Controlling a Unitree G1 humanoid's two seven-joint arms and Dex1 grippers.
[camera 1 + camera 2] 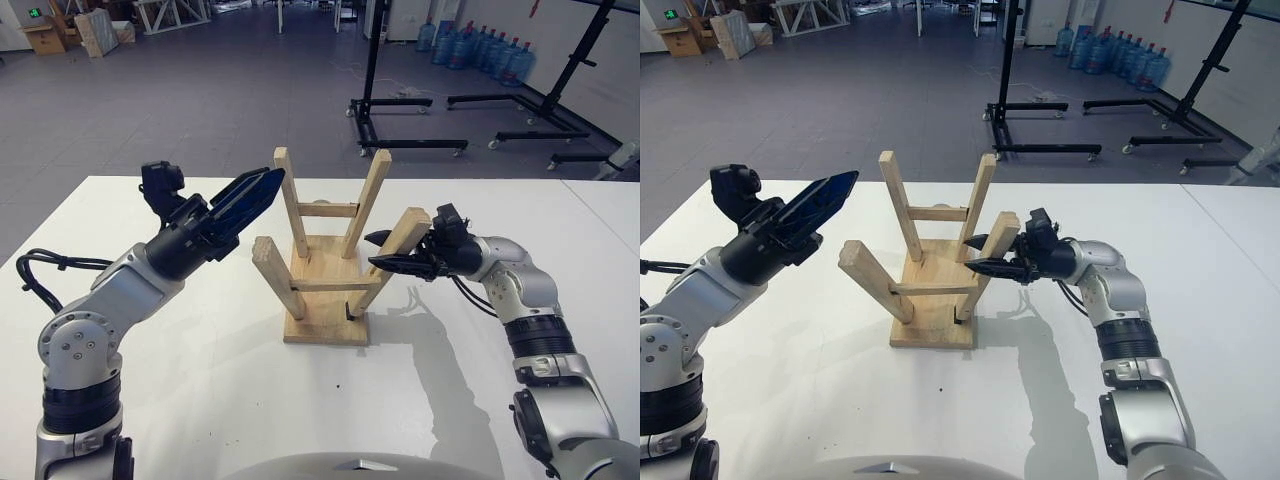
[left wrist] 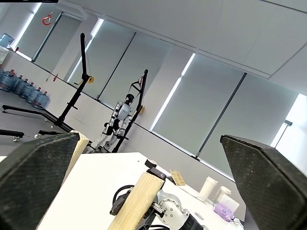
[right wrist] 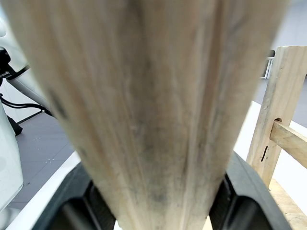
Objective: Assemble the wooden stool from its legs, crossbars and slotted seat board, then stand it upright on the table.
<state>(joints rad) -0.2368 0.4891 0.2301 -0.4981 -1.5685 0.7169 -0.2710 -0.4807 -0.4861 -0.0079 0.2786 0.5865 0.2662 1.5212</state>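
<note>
On the table [image 1: 220, 400], the slanting near-right leg [image 1: 412, 228] is clamped by the right gripper [image 1: 373, 251]; the left gripper [image 1: 270, 185] is spread beside the stool [image 1: 320, 272].

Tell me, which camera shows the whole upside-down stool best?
The left eye view: the stool shows whole, legs up. The right eye view nearly matches. The left wrist view catches two leg tips; the right wrist view, one leg close up.
</note>
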